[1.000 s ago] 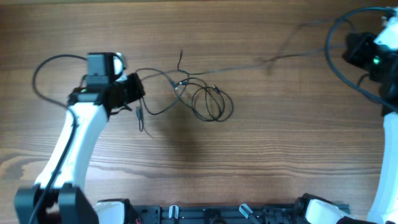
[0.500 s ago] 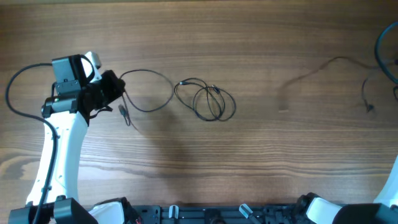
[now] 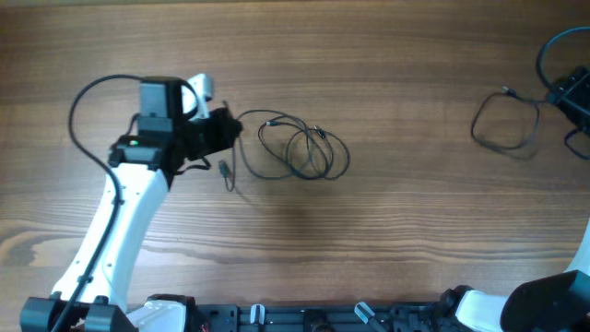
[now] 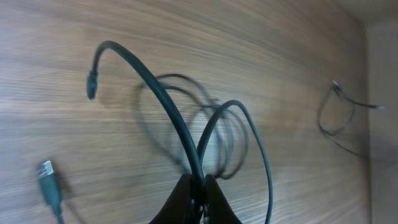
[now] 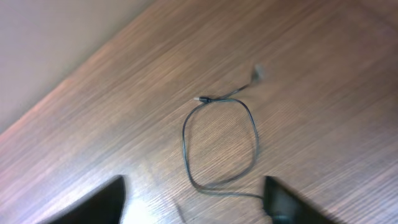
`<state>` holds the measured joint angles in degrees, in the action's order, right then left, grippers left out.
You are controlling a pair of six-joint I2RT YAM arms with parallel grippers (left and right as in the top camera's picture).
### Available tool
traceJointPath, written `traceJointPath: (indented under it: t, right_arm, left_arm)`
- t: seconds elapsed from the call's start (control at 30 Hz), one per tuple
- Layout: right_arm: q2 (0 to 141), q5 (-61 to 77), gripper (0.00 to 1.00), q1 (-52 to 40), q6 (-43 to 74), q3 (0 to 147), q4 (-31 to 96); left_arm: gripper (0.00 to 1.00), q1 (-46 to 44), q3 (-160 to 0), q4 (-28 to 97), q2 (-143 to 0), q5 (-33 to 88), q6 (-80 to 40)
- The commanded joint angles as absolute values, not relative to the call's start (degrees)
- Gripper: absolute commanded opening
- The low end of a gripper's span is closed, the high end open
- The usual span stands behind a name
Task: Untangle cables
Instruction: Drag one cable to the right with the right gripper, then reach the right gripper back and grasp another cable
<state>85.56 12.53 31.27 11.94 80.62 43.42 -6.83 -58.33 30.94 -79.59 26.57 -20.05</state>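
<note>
We saw the left claw (image 3: 227,133) swing back toward the coil (image 3: 313,138), pinching one cable (image 4: 155,93) to tease it free; right claw (image 5: 193,190) gaped, empty.

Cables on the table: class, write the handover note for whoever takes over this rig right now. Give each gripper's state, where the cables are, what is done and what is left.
Left gripper: shut on one thin cable, which arches up from the fingers.
Right gripper: open, holding nothing.
Cables: a coiled bunch lies on the table, just right of the Left gripper; the thin cable appears to run into it. One single cable lies as a loose loop at the far right, apart from the bunch.
Done: that single cable is free.
Left: draw the thin cable out of the bunch, then part whatever loops remain.
</note>
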Motion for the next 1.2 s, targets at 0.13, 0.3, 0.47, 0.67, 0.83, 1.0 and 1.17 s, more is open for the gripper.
traceJointPath:
  t: [0.13,0.3,0.47,0.67,0.83,1.0,1.17]
  right_arm:
    - [86.0,33.0,0.88,21.2,0.6,80.2,53.3]
    - [88.8,26.3,0.88,7.4,-3.0,80.1,60.9]
    - [97.7,32.0,0.88,-5.7,-2.8,80.1,60.3]
    - [105.3,30.5,0.82,-21.3,4.4,80.1,50.1]
    - [109.5,22.0,0.73,-32.9,14.7,80.1,32.4]
    - [116.9,8.0,0.63,-40.8,25.5,80.1,22.1]
    - [122.6,6.7,0.60,-41.6,42.4,80.1,13.2]
  left_arm:
    - [0.55,-20.4,-58.1,21.6,-78.8,27.6,-19.8]
    - [0.64,-18.3,-58.1,29.2,-78.8,16.1,-19.8]
    - [0.57,-17.0,-58.1,31.5,-78.8,14.1,-19.7]
    - [0.51,-4.5,-58.1,35.6,-78.8,6.3,-24.4]
    - [0.64,10.0,-58.1,40.4,-78.8,7.0,-27.9]
    - [0.64,11.5,-58.1,42.3,-78.8,7.0,-27.9]
    - [0.64,11.5,-58.1,44.0,-78.8,7.0,-27.9]
